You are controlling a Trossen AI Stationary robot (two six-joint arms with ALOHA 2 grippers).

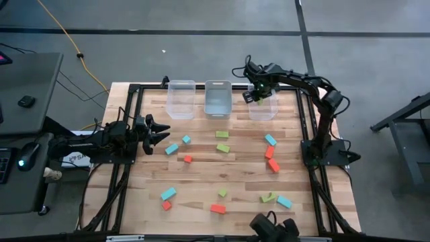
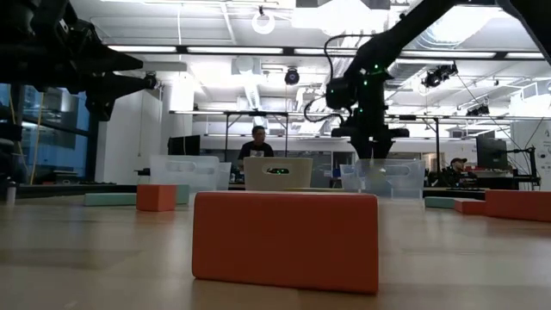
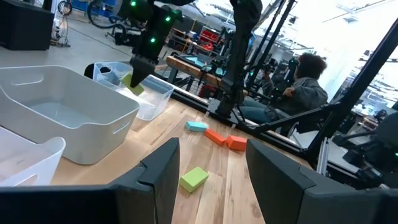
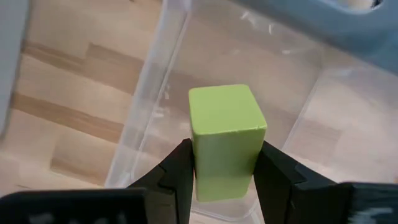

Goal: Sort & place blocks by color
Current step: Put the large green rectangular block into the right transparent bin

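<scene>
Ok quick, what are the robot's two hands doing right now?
Left gripper: open and empty, over the table's left side.
Right gripper: shut on a green block, above the right-hand bin.

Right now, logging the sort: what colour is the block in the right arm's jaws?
Lime green block; clearest in the right wrist view.
</scene>
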